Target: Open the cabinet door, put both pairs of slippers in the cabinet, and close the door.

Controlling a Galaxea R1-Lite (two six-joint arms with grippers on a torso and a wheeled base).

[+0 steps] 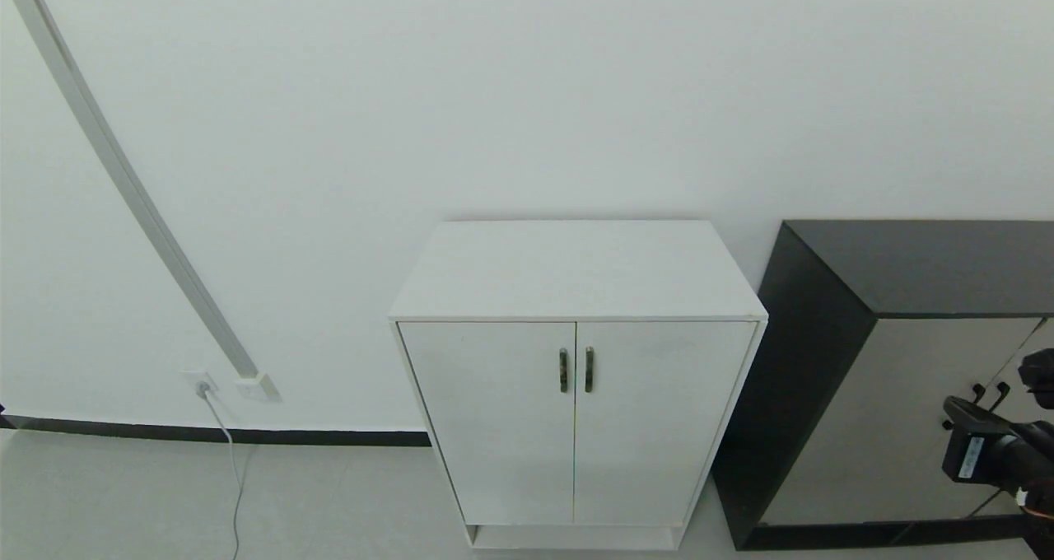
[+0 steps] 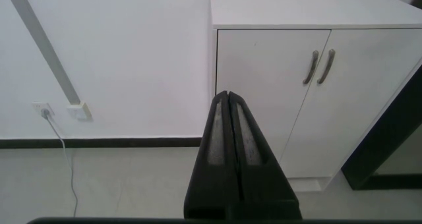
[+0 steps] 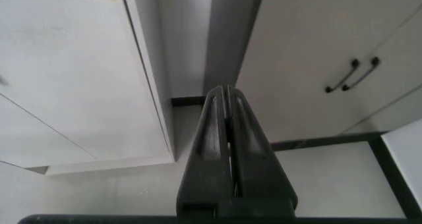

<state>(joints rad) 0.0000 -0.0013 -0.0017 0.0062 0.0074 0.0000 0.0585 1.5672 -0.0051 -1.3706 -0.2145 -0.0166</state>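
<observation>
Left gripper (image 2: 228,95): its two dark fingers are pressed flat together and grasp nothing. It is held in the air before the white rectangular two-door cabinet (image 2: 310,85), off the cabinet's left front corner and apart from it.

Right gripper (image 3: 228,91): its fingers are likewise clenched against each other with nothing between them. It is raised above the floor and faces the narrow gap at the cabinet's right side.

Cabinet: it stands on the pale grey floor (image 1: 123,502) with its back to the white wall. The left door (image 1: 490,420) and the right door (image 1: 659,420) lie flush and shut, meeting at a centre seam. Two slim dark metal bar handles (image 1: 564,370) stand upright side by side, one on each side of the seam, in the doors' upper half.

Right of the cabinet: a black box-shaped cabinet with glossy grey doors (image 1: 823,362) stands just beside it, parted from it by the gap. Its thin black handles (image 3: 349,76) sit in a pair.

Left of the cabinet:
- A white wall socket (image 1: 200,381) sits low on the wall.
- A white cable (image 1: 235,478) hangs from the socket to the floor.
- A pale grey cable duct (image 1: 123,173) slants up the wall from beside the socket.
- A black skirting strip (image 1: 206,435) runs along the wall's foot to the cabinet's left side.
</observation>
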